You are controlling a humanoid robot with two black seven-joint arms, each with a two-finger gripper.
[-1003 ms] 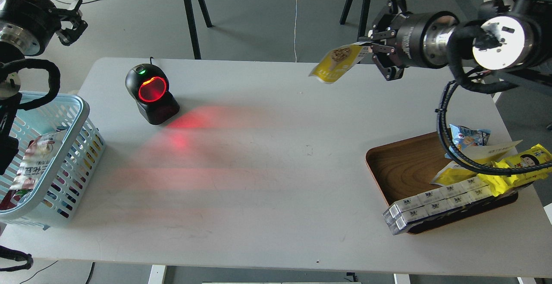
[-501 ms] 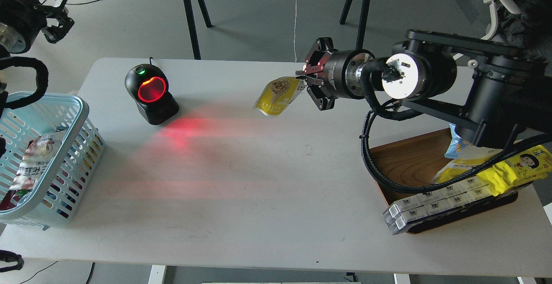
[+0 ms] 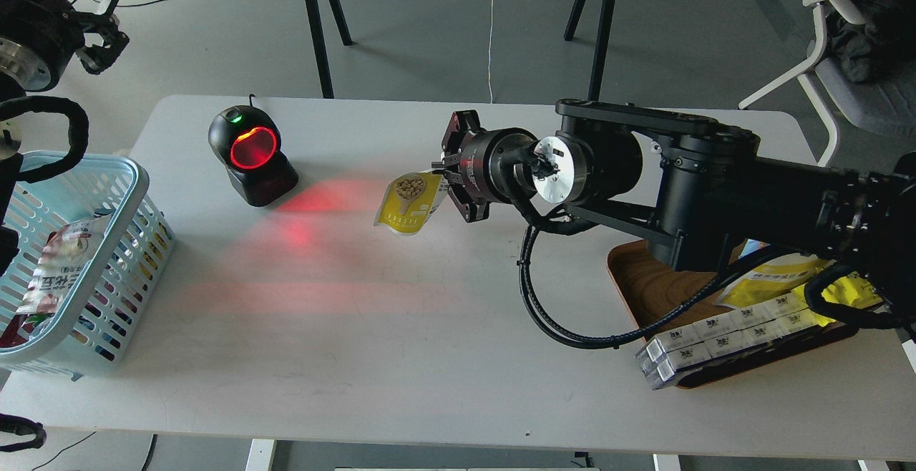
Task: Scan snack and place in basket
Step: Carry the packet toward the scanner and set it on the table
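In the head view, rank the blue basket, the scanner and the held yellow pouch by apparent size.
1. basket, though cut off by the frame edge and nearer the camera
2. scanner
3. pouch, held by the right gripper

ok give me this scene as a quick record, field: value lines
held item: snack, yellow-and-white pouch, pinched at its edge and hanging above the table
right hand: shut on the snack, out over the table's middle
left hand: raised at the far left, holding nothing visible; open
scanner: upright, window lit red, left of the snack
basket: at the table's left edge, already holding a packet
wooden tray: right side, holding more snacks
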